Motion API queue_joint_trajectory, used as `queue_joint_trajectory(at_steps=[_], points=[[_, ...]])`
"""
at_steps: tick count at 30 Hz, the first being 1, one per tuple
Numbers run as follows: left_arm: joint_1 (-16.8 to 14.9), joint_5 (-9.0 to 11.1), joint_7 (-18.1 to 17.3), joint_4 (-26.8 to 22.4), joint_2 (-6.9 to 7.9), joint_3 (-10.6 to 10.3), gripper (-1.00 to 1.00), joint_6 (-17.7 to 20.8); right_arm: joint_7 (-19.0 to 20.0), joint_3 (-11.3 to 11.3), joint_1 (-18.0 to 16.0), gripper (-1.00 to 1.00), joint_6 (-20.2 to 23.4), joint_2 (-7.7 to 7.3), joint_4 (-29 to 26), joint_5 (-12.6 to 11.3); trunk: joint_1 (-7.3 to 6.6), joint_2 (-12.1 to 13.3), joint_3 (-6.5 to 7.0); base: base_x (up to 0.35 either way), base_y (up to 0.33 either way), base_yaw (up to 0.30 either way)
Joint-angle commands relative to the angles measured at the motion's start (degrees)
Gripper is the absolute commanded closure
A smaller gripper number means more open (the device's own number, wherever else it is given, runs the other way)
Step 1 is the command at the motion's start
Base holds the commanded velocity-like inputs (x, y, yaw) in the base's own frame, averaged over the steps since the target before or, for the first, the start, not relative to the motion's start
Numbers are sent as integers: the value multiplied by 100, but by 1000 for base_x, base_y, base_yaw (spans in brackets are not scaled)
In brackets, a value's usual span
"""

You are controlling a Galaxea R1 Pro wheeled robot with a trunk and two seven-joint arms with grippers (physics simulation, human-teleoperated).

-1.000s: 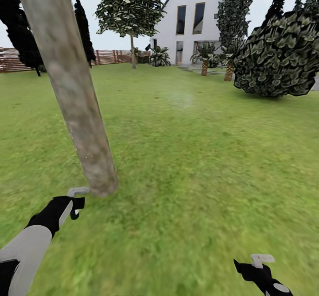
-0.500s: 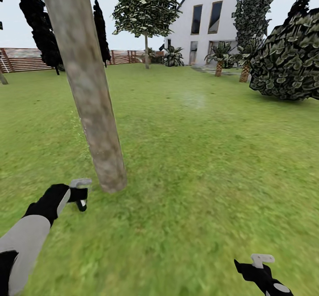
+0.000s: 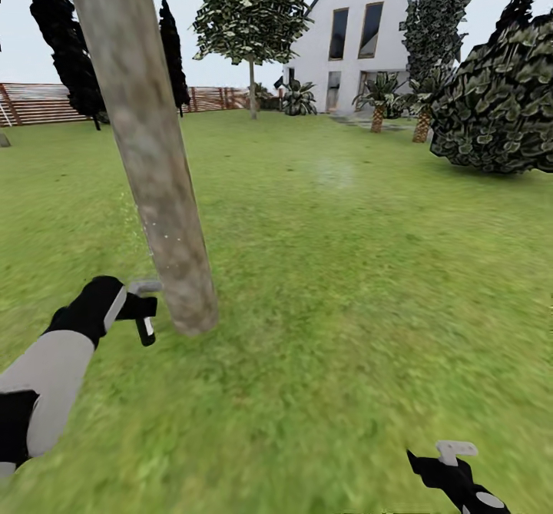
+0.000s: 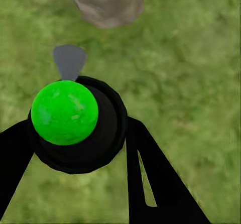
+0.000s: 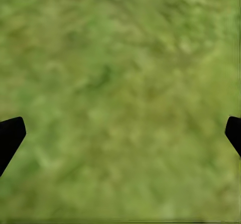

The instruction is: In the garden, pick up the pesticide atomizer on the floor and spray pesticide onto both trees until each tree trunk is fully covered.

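Observation:
A thick, leaning, mottled grey-brown tree trunk (image 3: 157, 191) stands on the garden lawn at the left of the head view, with a few tiny white specks on its lower half. Close beside its base, my left gripper (image 3: 140, 311) is shut on the pesticide atomizer (image 3: 145, 331), whose grey trigger head points at the bark. In the left wrist view the atomizer (image 4: 103, 133) is a black round body with a green spot, its grey nozzle (image 4: 69, 61) aimed at the trunk base (image 4: 106, 3). My right gripper (image 3: 453, 460) hangs open low at the right, over bare grass (image 5: 120, 98).
A large broad-leaved bush (image 3: 499, 107) stands at the right. A white house (image 3: 353, 38), short palms (image 3: 378, 107) and a thin-stemmed tree (image 3: 251, 30) are far back. The brown slat fence (image 3: 46, 103) runs along the back left. Open grass lies ahead.
The camera turned left during the first half second, sliding the scene right. My left gripper has risen with the atomizer, closer to the trunk's lower part. The right arm is unchanged.

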Motion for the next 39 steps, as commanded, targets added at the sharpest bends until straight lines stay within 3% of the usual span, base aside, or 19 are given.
queue_joint_trajectory(at_steps=[1, 5, 7, 9, 12, 14, 15, 16, 17, 21, 25, 28, 29, 34, 35, 39], points=[[51, -26, -35, -47, 0, -23, 100, -62, 32, -50, -6, -100, -22, 2, 4, 47, -1, -2, -2, 0, 0, -237], [-87, -43, -30, -118, 83, -8, 100, -26, 27, -50, -6, -100, -20, 2, 3, 48, -1, -2, 3, 0, 0, -83], [-766, -39, -26, -174, 161, -17, 100, 496, 26, -50, -6, -100, -25, -5, 3, 48, -1, -2, 3, 0, 0, -5], [-1209, -62, -22, -188, 178, -24, 100, 694, 24, -50, -6, -100, -27, -7, 3, 45, -1, -2, 3, 0, 0, -1], [-1488, -234, -17, -181, 193, -37, 100, 765, 24, -50, -6, -100, -27, -7, 3, 45, -1, -2, 3, 0, 0, 0], [-1435, -263, -17, -128, 195, -45, 100, 733, 24, -50, -6, -100, -27, -7, 3, 45, -1, -2, 3, 0, 0, 0], [-1223, -266, -23, -87, 195, -49, 100, 707, 26, -50, -6, -100, -28, -7, 3, 44, -1, -2, 3, 0, 0, 0], [-812, -261, -28, -131, 187, -48, 100, 665, 25, -50, -6, -100, -28, -7, 3, 44, -1, -2, 3, 0, 0, -7], [-673, -260, -31, -139, 190, -45, 100, 634, 26, -50, -6, -100, -25, -7, 3, 44, -1, -2, 3, 0, 0, -97], [-524, -251, -34, -157, 199, -23, 100, 603, 24, -50, -6, -100, -26, -7, 3, 45, -1, -2, 3, 116, 0, -173], [-596, -261, -30, -187, 218, 23, 100, 642, 24, -50, -6, -100, -23, -7, 3, 45, -1, -2, 3, 22, 0, -9], [-1209, -274, -18, -401, 245, 15, 100, 743, 24, -50, -6, -100, -22, -7, 3, 45, -1, -2, 3, 1, 0, 0], [-1283, -275, -17, -410, 248, 7, 100, 765, 24, -50, -6, -100, -21, -7, 3, 44, -1, -2, 3, 0, 0, 0], [-1251, -283, -9, -382, 259, -33, 100, 742, 24, -50, -6, -100, -20, -7, 3, 46, -1, -2, 3, 0, 0, 0], [-1185, -284, -13, -358, 260, -33, 100, 725, 24, -50, -6, -100, -20, -7, 3, 48, -1, -2, 3, 0, 0, 0], [-272, -243, -26, -333, 232, -25, 100, 532, 25, -50, -6, -100, -20, 0, 3, 52, -1, -2, 3, 0, 0, 0]])
